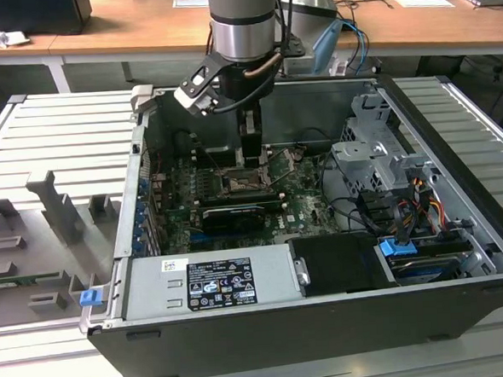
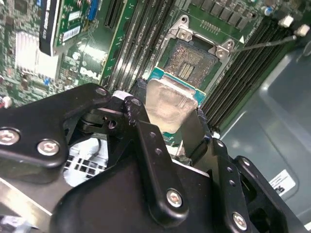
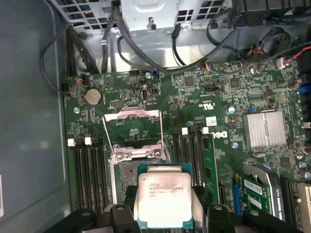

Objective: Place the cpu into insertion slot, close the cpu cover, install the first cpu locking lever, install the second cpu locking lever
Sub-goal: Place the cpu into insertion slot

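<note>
The jaws pinch the cpu (image 3: 164,200) flat by two opposite edges, above the motherboard (image 3: 204,97). The insertion slot (image 2: 190,62) lies open just ahead of the chip, partly beneath it, with the cpu cover (image 3: 131,113) flipped back beyond.

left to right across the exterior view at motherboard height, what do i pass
grey fixture blocks → case's left wall → gripper holding the cpu → silver drive cage
</note>
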`<state>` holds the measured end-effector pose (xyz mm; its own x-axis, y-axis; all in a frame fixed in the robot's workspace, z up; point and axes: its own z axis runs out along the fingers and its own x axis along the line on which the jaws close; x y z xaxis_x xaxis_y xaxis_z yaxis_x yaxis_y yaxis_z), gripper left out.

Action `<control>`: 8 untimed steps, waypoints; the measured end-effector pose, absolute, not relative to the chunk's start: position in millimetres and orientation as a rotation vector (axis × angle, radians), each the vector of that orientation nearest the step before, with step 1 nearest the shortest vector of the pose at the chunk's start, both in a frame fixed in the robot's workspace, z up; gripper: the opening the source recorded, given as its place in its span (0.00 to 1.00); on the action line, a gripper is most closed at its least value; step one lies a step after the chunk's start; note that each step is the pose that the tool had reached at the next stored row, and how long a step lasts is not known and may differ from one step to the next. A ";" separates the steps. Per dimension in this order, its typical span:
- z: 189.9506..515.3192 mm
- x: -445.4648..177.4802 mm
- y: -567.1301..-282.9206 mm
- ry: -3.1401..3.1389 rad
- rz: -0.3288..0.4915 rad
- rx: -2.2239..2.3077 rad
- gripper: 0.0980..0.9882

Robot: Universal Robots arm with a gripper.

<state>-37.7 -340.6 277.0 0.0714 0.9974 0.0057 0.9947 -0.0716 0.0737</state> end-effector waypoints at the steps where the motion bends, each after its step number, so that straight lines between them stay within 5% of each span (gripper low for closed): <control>1: 274.6 -37.7 -340.5 2.143 0.086 2.228 0.48; 8: 255.4 -38.5 -340.6 2.198 0.089 2.177 0.48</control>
<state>-38.5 -340.6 255.4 -0.0098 0.9999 0.0077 0.9972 0.0092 0.0736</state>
